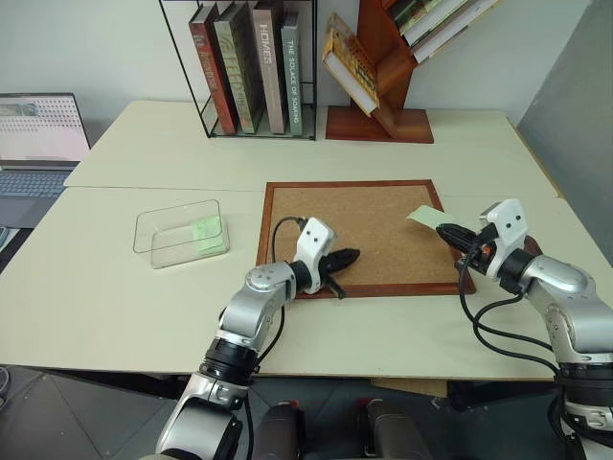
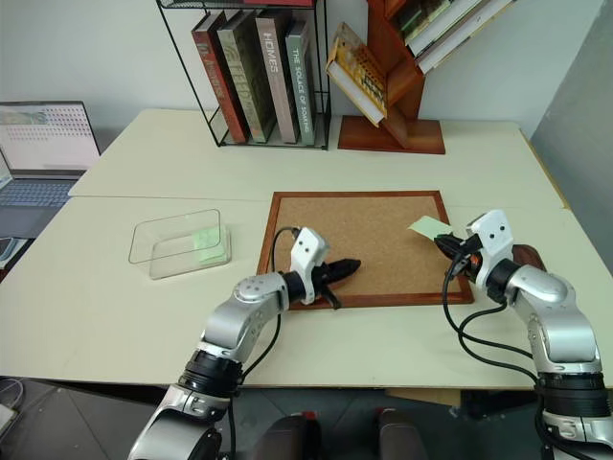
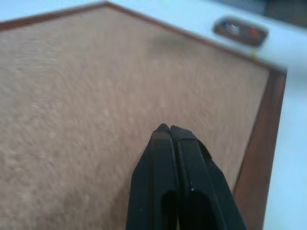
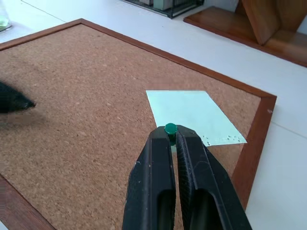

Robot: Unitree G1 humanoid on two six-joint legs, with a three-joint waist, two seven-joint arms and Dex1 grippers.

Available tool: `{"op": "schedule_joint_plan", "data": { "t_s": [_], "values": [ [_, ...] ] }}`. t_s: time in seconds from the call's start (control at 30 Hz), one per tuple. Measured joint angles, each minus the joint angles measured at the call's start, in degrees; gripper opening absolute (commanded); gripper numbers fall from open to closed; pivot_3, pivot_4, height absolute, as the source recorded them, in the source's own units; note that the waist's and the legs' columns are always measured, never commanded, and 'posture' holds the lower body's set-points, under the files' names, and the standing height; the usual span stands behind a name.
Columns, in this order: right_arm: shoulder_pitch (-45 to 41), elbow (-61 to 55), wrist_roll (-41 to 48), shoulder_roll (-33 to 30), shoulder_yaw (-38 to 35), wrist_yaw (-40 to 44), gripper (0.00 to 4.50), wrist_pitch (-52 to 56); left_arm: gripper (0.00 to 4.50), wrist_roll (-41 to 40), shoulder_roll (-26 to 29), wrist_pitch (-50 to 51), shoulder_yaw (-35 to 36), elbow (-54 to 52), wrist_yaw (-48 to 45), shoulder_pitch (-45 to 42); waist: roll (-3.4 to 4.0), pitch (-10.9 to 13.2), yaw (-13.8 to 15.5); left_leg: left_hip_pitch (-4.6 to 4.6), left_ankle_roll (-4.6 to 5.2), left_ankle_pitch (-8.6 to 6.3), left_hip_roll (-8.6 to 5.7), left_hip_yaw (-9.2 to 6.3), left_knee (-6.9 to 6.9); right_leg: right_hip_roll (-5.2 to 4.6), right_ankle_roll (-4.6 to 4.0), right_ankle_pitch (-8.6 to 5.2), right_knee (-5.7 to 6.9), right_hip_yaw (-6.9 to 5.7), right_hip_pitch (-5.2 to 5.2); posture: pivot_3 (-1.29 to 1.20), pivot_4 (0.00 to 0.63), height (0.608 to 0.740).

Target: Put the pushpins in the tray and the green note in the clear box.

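Right fingers [image 4: 171,135] pinched 1 green pushpin [image 4: 170,128] with green note [image 4: 194,116] hanging from it; left fingers [image 3: 170,132] clenched, empty. Next: carry pin to tray [image 3: 240,31].

You're in an office: pale cream worktop [image 1: 144,316], open grey laptop [image 1: 36,144], black wire rack of books [image 1: 251,67], wood-framed cork board [image 1: 359,230].

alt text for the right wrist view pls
The right gripper has its jaws shut on a green pushpin, with the green note hanging from it above the cork board. The left gripper's dark tip shows at the edge.
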Motion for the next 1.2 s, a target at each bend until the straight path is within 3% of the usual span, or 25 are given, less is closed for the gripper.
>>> {"op": "schedule_joint_plan", "data": {
  "t_s": [0.27, 0.5, 0.63, 1.17, 1.2],
  "values": [
    [-2.28, -2.38, -2.48, 0.94, 2.9, -0.91, 0.0, -4.62, 2.07, -14.63, -6.17, 17.27, 11.68, -8.94, 9.3, -0.31, -0.06, 0.03, -0.03, 0.04, 0.0, 0.0, -0.01, -0.02, 0.04, 0.02, 0.02, 0.0, 0.02, -0.02, 0.05, 0.0, 0.15, 0.74],
    [-4.16, -2.59, -4.01, 2.39, 5.22, -1.08, 0.0, -6.3, 3.63, -24.03, -14.41, 23.51, 21.43, -5.09, 20.8, -5.64, -0.2, 0.12, 0.09, 0.02, 0.0, 0.0, -0.06, -0.02, 0.05, 0.05, 0.03, 0.0, 0.0, -0.02, 0.06, 0.0, 0.15, 0.74],
    [-4.35, -3.99, -4.01, 3.15, 6.67, -1.04, 0.0, -6.06, 4.43, -26.91, -14.41, 23.31, 23.23, 0.01, 24.26, -7.8, -0.22, 0.13, -0.03, 0.03, -0.01, 0.0, -0.06, -0.01, 0.0, 0.07, 0.02, 0.0, -0.01, 0.0, 0.03, 0.0, 0.15, 0.74],
    [-4.81, -8.24, -4.02, 4.47, 9.82, -1.13, 0.0, -3.7, 4.43, -37.42, -14.35, 15.95, 24.21, 14.32, 30.85, -16.0, -0.29, 0.17, 0.09, 0.01, -0.02, 0.01, -0.09, -0.01, 0.01, 0.03, 0.01, 0.01, -0.02, -0.01, 0.03, 0.0, 0.15, 0.74],
    [-4.81, -8.45, -4.02, 4.53, 9.93, -1.14, 0.0, -3.6, 4.26, -38.31, -14.35, 15.96, 24.05, 14.43, 30.9, -16.07, -0.29, 0.17, 0.08, 0.01, -0.01, 0.01, -0.1, -0.01, 0.01, 0.03, 0.01, 0.01, -0.02, -0.01, 0.03, 0.0, 0.15, 0.74]
  ]
}}
